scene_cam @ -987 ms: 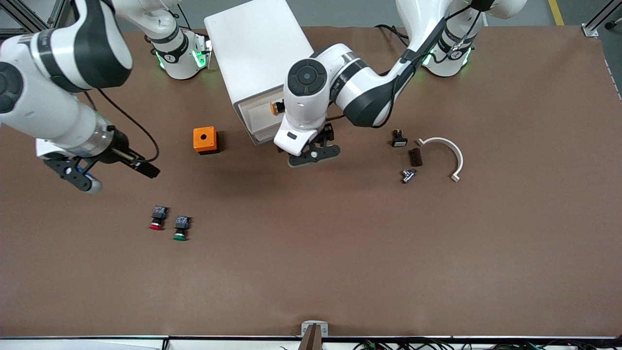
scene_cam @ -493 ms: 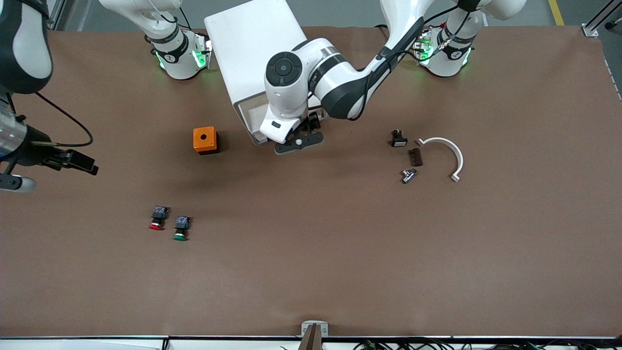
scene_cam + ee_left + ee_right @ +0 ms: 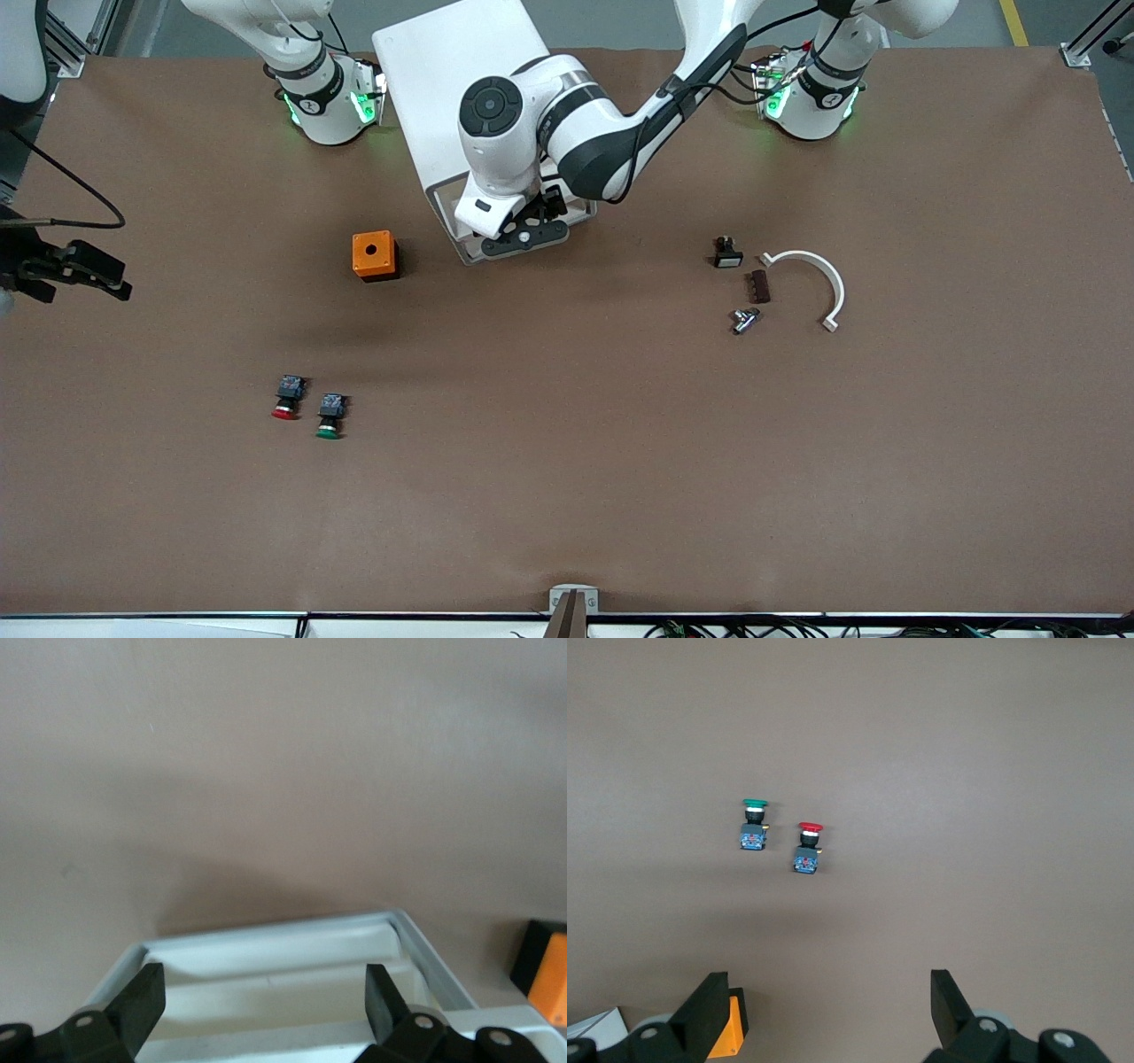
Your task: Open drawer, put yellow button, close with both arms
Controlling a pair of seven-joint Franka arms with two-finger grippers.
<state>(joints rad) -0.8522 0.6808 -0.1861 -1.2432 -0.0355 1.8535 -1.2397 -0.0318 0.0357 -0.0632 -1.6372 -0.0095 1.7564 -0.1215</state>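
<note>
Left end effector (image 3: 261, 1001) spread over drawer (image 3: 292, 943); orange box (image 3: 373, 255) beside cabinet (image 3: 469, 97).

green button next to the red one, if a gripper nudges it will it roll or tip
The green button lies on its side beside the red button, so it can hardly tip. Its round cap may let it swing in an arc; the squarish blue block should check rolling. It looks small and probably light, so a nudge would likely skid it.

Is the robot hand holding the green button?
No, the green button lies on the table beside the red button, and the right gripper is open off to the side of them.
</note>
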